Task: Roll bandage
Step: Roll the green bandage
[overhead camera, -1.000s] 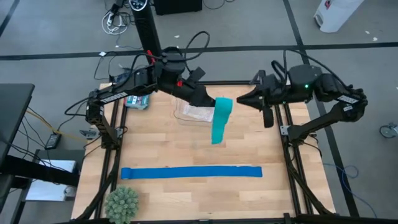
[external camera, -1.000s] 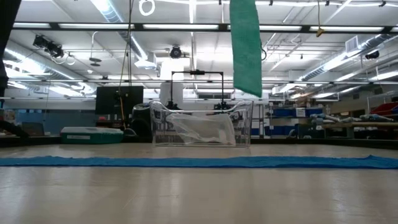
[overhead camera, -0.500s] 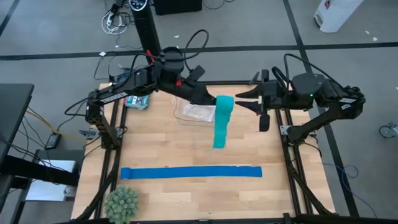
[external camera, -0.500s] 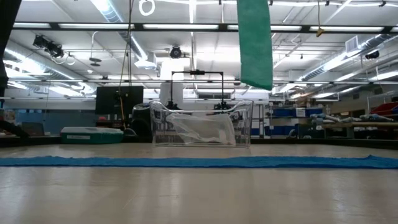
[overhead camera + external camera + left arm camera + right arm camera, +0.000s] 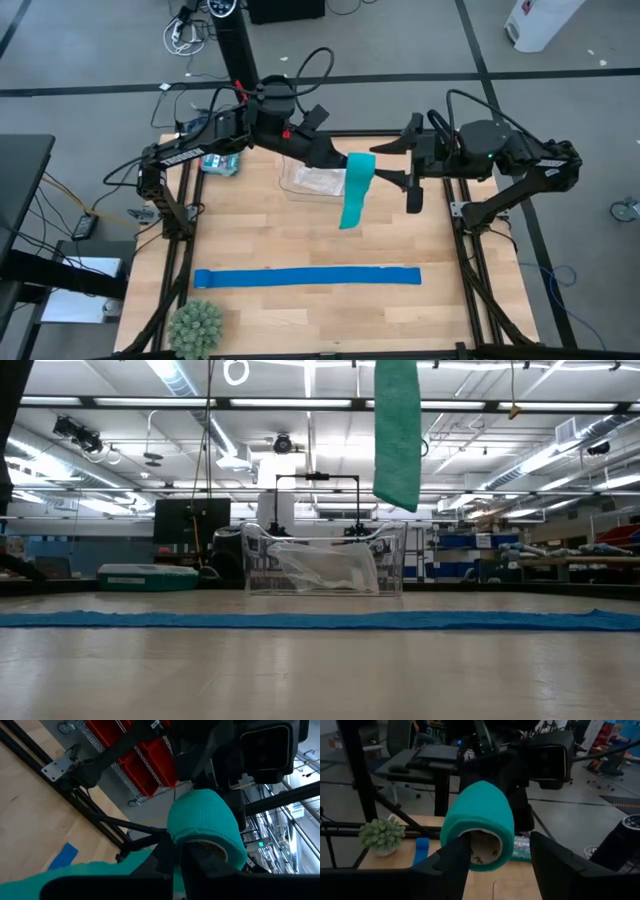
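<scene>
Overhead, a pale wooden table (image 5: 300, 250) is seen on a grey floor crossed by dark lines; a royal-blue strip (image 5: 307, 277) lies flat across its near half, a spiky green plant (image 5: 195, 327) sits at the near left corner, and a clear plastic container (image 5: 312, 180) and a small teal box (image 5: 222, 163) stand at the far side. From table height a workshop with ceiling lights and shelving is seen behind. The bandage (image 5: 357, 180) is held above the table's far middle, partly rolled, its tail hanging free; the left gripper (image 5: 342, 163) is clamped on the bandage's strip beside the roll. Only the wrist views show the cardboard core (image 5: 482, 847); the right gripper (image 5: 497, 852) is seen with fingers (image 5: 454, 862) apart either side of it.
</scene>
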You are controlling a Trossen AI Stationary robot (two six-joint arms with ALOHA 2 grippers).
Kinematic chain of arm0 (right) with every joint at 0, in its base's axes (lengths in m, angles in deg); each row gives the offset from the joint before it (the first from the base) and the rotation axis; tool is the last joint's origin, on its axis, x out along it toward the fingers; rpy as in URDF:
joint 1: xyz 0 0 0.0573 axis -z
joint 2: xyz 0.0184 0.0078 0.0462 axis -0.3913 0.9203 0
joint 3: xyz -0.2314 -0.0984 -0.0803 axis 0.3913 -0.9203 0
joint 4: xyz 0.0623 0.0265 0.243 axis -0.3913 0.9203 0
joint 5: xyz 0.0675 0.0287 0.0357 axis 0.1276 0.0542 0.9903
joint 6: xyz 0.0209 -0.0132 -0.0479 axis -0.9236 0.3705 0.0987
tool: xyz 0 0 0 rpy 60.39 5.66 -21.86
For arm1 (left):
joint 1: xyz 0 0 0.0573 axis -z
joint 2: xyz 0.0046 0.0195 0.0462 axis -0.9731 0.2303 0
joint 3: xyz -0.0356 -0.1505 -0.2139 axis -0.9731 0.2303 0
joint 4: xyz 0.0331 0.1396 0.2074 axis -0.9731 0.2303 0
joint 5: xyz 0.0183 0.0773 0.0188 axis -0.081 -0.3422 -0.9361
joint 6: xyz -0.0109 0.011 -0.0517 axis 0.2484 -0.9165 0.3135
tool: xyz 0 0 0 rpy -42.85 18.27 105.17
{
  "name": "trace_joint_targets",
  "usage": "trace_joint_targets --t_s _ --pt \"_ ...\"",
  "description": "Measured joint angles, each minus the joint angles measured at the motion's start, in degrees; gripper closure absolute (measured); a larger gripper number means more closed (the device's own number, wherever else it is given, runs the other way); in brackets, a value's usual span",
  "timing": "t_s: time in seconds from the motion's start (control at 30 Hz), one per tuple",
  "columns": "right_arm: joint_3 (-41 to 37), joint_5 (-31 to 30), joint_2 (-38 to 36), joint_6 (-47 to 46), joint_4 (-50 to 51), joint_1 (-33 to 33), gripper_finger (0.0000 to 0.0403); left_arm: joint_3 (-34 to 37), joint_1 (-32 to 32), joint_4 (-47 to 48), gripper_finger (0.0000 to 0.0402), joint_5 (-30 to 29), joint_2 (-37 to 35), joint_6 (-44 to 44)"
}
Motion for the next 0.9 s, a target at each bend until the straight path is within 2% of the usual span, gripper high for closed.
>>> trace_joint_targets --t_s 0.13,0.23,0.37,0.5,0.53,0.77,0.9 --pt "0.0 0.0 0.9 0.4 -2.3 0.0 0.0216 0.0 0.0 0.0 0.0379 0.2 -0.2 0.8" --pt "0.0 0.1 1.0 0.3 -2.6 0.0 0.0242 0.0 0.0 -0.1 0.0379 0.1 -0.1 0.9" --pt "0.0 0.0 1.0 0.3 -2.8 0.1 0.0301 0.0 0.0 -1.1 0.0374 -0.4 -0.1 -0.8" --pt "0.0 -0.1 1.1 -0.3 -2.9 0.1 0.0382 0.1 0.0 -3.1 0.0357 -0.8 0.1 -6.7" --pt "0.1 0.3 1.0 -0.3 -3.1 0.1 0.0391 0.1 0.0 -4.0 0.0351 -0.9 0.1 -8.8" --pt "0.1 1.8 1.0 -2.4 -2.8 0.0 0.0399 0.1 0.0 -5.0 0.0298 -1.4 0.0 -15.2" --pt "0.0 2.5 0.4 -4.7 -2.8 0.0 0.04 0.1 0.0 -5.1 0.0284 -1.8 -0.9 -18.0"
